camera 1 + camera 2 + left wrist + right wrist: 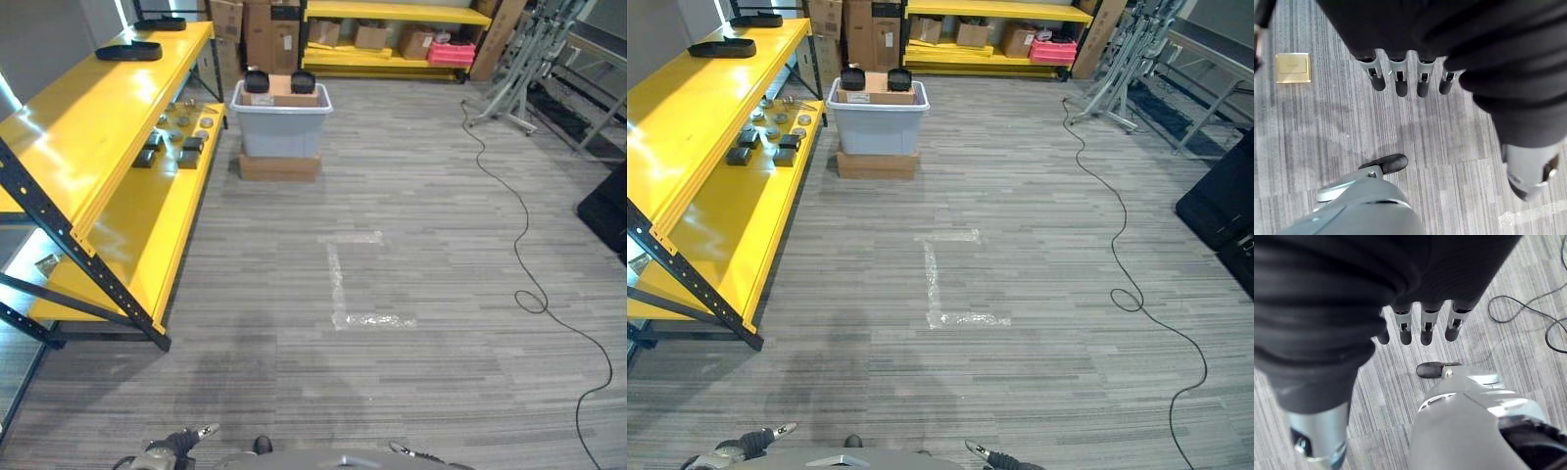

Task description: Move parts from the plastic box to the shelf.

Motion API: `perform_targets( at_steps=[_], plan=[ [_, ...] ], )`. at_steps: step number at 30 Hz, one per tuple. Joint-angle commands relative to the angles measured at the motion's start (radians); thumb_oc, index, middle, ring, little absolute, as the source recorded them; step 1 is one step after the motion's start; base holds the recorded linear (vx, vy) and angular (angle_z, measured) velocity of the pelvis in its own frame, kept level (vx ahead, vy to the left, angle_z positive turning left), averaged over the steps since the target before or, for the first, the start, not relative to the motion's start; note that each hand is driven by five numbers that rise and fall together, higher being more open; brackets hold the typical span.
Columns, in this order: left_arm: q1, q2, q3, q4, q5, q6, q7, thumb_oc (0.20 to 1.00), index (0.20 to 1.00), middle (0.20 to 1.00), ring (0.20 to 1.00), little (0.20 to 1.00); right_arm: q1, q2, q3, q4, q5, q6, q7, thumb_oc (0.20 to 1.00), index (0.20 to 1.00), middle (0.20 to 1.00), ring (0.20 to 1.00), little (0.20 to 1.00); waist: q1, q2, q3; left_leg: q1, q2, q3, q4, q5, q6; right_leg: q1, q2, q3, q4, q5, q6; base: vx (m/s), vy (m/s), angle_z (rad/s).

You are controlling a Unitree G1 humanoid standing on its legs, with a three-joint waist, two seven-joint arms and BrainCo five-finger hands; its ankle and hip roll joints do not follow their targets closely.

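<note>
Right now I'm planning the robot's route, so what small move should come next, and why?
Probably step forward toward the grey plastic box, which sits on a brown cardboard carton far across the floor beside the yellow metal shelf. Both the left hand and the right hand hang low with relaxed fingers, holding nothing, too far to reach any part.

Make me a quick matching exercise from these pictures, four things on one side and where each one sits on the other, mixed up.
Things:
1. grey plastic box
2. black tray
3. small dark parts
4. pink crate

Places:
A. far yellow rack at the back
B. lower shelf on the left
C. top shelf on the left
D. on a flat cardboard box on the floor

Pairs: 1-D, 2-C, 3-B, 4-A
</note>
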Motion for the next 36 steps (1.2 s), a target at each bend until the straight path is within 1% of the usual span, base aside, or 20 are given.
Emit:
perform_targets(
  at_steps=[1, 4, 5, 6, 7, 8, 10, 11, 12, 15, 19, 21, 22, 23, 25, 27, 29, 31, 34, 36],
  plan=[
    [-0.089, 0.029, -0.010, 0.062, -0.004, -0.014, 0.004, 1.000, 1.000, 1.000, 1.000, 1.000, -0.051, -0.062, 0.006, 0.051, -0.032, -0.024, -0.018, 1.000, 1.000, 1.000, 1.000, 1.000, 0.013, 0.011, -0.034, 0.023, 0.035, -0.063, -0.009, -0.007, -0.046, 0.000, -0.051, -0.016, 0.010, 0.044, 0.067, 0.00, 0.000, 0.00],
    [-0.092, 0.056, -0.002, 0.057, -0.005, 0.001, 0.003, 1.000, 1.000, 1.000, 1.000, 1.000, -0.057, -0.103, -0.019, 0.055, 0.022, -0.007, -0.041, 1.000, 1.000, 1.000, 1.000, 1.000, 0.013, 0.011, -0.035, 0.023, 0.036, -0.064, -0.009, -0.004, -0.050, -0.002, -0.051, -0.017, 0.011, 0.047, 0.071, 0.00, 0.000, 0.00],
    [-0.094, 0.071, 0.009, 0.061, -0.020, 0.003, 0.001, 1.000, 1.000, 1.000, 1.000, 1.000, -0.058, -0.139, -0.049, 0.064, 0.019, -0.006, -0.025, 1.000, 1.000, 1.000, 1.000, 1.000, 0.011, 0.012, -0.035, 0.024, 0.037, -0.063, -0.009, -0.004, -0.052, -0.003, -0.050, -0.015, 0.010, 0.049, 0.073, 0.00, 0.000, 0.00],
    [-0.094, 0.073, 0.012, 0.062, -0.029, -0.018, 0.007, 1.000, 1.000, 1.000, 1.000, 1.000, -0.059, -0.147, -0.057, 0.066, 0.006, -0.012, -0.020, 1.000, 1.000, 1.000, 1.000, 1.000, 0.011, 0.012, -0.035, 0.024, 0.037, -0.063, -0.009, -0.003, -0.052, -0.003, -0.050, -0.014, 0.011, 0.049, 0.073, 0.00, 0.000, 0.00],
    [-0.094, 0.084, 0.030, 0.059, -0.037, -0.101, 0.030, 1.000, 1.000, 1.000, 1.000, 1.000, -0.055, -0.176, -0.072, 0.068, -0.121, -0.103, 0.018, 1.000, 1.000, 1.000, 1.000, 1.000, 0.009, 0.011, -0.035, 0.024, 0.037, -0.061, -0.009, -0.005, -0.052, -0.005, -0.051, -0.014, 0.010, 0.050, 0.074, 0.00, 0.000, 0.00],
    [-0.092, 0.091, 0.037, 0.044, -0.045, -0.148, 0.046, 1.000, 1.000, 1.000, 1.000, 1.000, -0.047, -0.185, -0.058, 0.058, -0.190, -0.167, 0.041, 1.000, 1.000, 1.000, 1.000, 1.000, 0.008, 0.009, -0.034, 0.023, 0.036, -0.062, -0.009, -0.005, -0.053, -0.006, -0.051, -0.013, 0.010, 0.052, 0.075, 0.00, 0.000, 0.00],
    [-0.087, 0.103, 0.043, 0.009, -0.039, -0.236, 0.062, 1.000, 1.000, 1.000, 1.000, 1.000, -0.033, -0.194, -0.028, 0.029, -0.171, -0.255, 0.057, 1.000, 1.000, 1.000, 1.000, 1.000, 0.010, 0.004, -0.032, 0.022, 0.035, -0.062, -0.009, -0.005, -0.054, -0.007, -0.052, -0.013, 0.007, 0.057, 0.077, -0.02, -0.005, 0.01],
    [-0.082, 0.108, 0.043, -0.014, -0.023, -0.269, 0.068, 1.000, 1.000, 1.000, 1.000, 1.000, -0.026, -0.197, -0.020, 0.008, -0.144, -0.284, 0.053, 1.000, 1.000, 1.000, 1.000, 1.000, 0.010, 0.002, -0.032, 0.021, 0.034, -0.063, -0.009, -0.004, -0.054, -0.008, -0.052, -0.011, 0.006, 0.059, 0.077, -0.04, -0.013, 0.03],
    [-0.076, 0.112, 0.041, -0.042, -0.012, -0.305, 0.067, 1.000, 1.000, 1.000, 1.000, 1.000, -0.018, -0.198, -0.017, -0.015, -0.092, -0.290, 0.052, 1.000, 1.000, 1.000, 1.000, 1.000, 0.011, 0.000, -0.030, 0.020, 0.034, -0.063, -0.009, -0.003, -0.054, -0.009, -0.052, -0.010, 0.005, 0.061, 0.078, -0.04, -0.010, 0.02],
    [-0.063, 0.108, 0.037, -0.098, -0.023, -0.352, 0.052, 1.000, 1.000, 1.000, 1.000, 1.000, -0.004, -0.191, -0.044, -0.037, -0.006, -0.271, 0.079, 1.000, 1.000, 1.000, 1.000, 1.000, 0.009, -0.004, -0.028, 0.019, 0.031, -0.061, -0.009, -0.007, -0.051, -0.012, -0.051, -0.004, 0.006, 0.061, 0.079, -0.05, -0.004, 0.00],
    [-0.066, 0.096, 0.028, -0.114, -0.027, -0.385, 0.058, 1.000, 1.000, 1.000, 1.000, 1.000, -0.005, -0.178, -0.046, -0.030, -0.038, -0.280, 0.102, 1.000, 1.000, 1.000, 1.000, 1.000, 0.009, -0.004, -0.027, 0.022, 0.029, -0.059, -0.009, -0.011, -0.048, -0.009, -0.049, -0.001, 0.005, 0.060, 0.077, -0.01, 0.000, 0.00],
    [-0.067, 0.093, 0.024, -0.122, -0.035, -0.393, 0.054, 1.000, 1.000, 1.000, 1.000, 1.000, -0.002, -0.172, -0.042, -0.022, -0.019, -0.279, 0.117, 1.000, 1.000, 1.000, 1.000, 1.000, 0.010, -0.004, -0.028, 0.024, 0.028, -0.058, -0.009, -0.013, -0.048, -0.008, -0.049, -0.002, 0.004, 0.060, 0.078, 0.00, 0.000, 0.00],
    [-0.067, 0.091, 0.022, -0.129, -0.040, -0.401, 0.047, 1.000, 1.000, 1.000, 1.000, 1.000, -0.001, -0.167, -0.042, -0.019, 0.009, -0.260, 0.128, 1.000, 1.000, 1.000, 1.000, 1.000, 0.011, -0.004, -0.028, 0.025, 0.028, -0.058, -0.009, -0.013, -0.048, -0.007, -0.049, -0.003, 0.003, 0.060, 0.078, 0.00, 0.000, 0.00],
    [-0.067, 0.091, 0.017, -0.138, -0.028, -0.388, 0.032, 1.000, 1.000, 1.000, 1.000, 1.000, 0.000, -0.160, -0.043, -0.018, 0.045, -0.223, 0.153, 1.000, 1.000, 1.000, 1.000, 1.000, 0.012, -0.004, -0.029, 0.025, 0.027, -0.059, -0.009, -0.014, -0.048, -0.007, -0.049, -0.001, 0.003, 0.061, 0.078, 0.00, 0.000, 0.00],
    [-0.068, 0.090, 0.001, -0.138, 0.005, -0.396, 0.012, 1.000, 1.000, 1.000, 1.000, 1.000, 0.001, -0.153, -0.047, -0.011, 0.054, -0.199, 0.172, 1.000, 1.000, 1.000, 1.000, 1.000, 0.010, -0.004, -0.031, 0.025, 0.025, -0.059, -0.009, -0.015, -0.047, -0.008, -0.049, 0.001, 0.004, 0.060, 0.078, 0.00, 0.000, 0.00],
    [-0.065, 0.087, -0.016, -0.144, 0.018, -0.381, 0.025, 1.000, 1.000, 1.000, 1.000, 1.000, 0.002, -0.146, -0.049, 0.001, 0.074, -0.189, 0.183, 1.000, 1.000, 1.000, 1.000, 1.000, 0.012, -0.002, -0.030, 0.026, 0.025, -0.059, -0.009, -0.017, -0.045, -0.007, -0.049, 0.000, 0.005, 0.058, 0.078, 0.00, 0.000, 0.00],
    [-0.062, 0.086, -0.025, -0.131, -0.017, -0.352, 0.003, 1.000, 1.000, 1.000, 1.000, 1.000, 0.002, -0.136, -0.051, 0.011, 0.090, -0.167, 0.183, 1.000, 1.000, 1.000, 1.000, 1.000, 0.012, -0.001, -0.032, 0.030, 0.023, -0.059, -0.009, -0.020, -0.044, -0.005, -0.048, 0.002, 0.005, 0.056, 0.078, 0.00, 0.000, 0.00],
    [-0.061, 0.085, -0.025, -0.127, -0.019, -0.349, -0.002, 1.000, 1.000, 1.000, 1.000, 1.000, 0.002, -0.134, -0.052, 0.013, 0.088, -0.166, 0.182, 1.000, 1.000, 1.000, 1.000, 1.000, 0.012, -0.001, -0.033, 0.031, 0.022, -0.059, -0.009, -0.020, -0.043, -0.005, -0.048, 0.003, 0.005, 0.056, 0.078, 0.00, 0.000, 0.00],
    [-0.043, 0.065, -0.022, -0.083, -0.046, -0.306, -0.035, 1.000, 1.000, 1.000, 1.000, 1.000, 0.004, -0.111, -0.051, 0.031, 0.073, -0.171, 0.123, 1.000, 1.000, 1.000, 1.000, 1.000, 0.012, -0.002, -0.035, 0.035, 0.019, -0.059, -0.009, -0.023, -0.038, -0.004, -0.048, 0.009, 0.009, 0.054, 0.078, 0.01, 0.019, -0.04],
    [-0.037, 0.056, -0.014, -0.058, -0.052, -0.305, -0.034, 1.000, 1.000, 1.000, 1.000, 1.000, 0.004, -0.102, -0.059, 0.037, 0.092, -0.171, 0.107, 1.000, 1.000, 1.000, 1.000, 1.000, 0.009, -0.003, -0.035, 0.039, 0.017, -0.059, -0.009, -0.025, -0.036, -0.004, -0.048, 0.013, 0.010, 0.055, 0.077, 0.01, 0.025, -0.08]
  ],
)
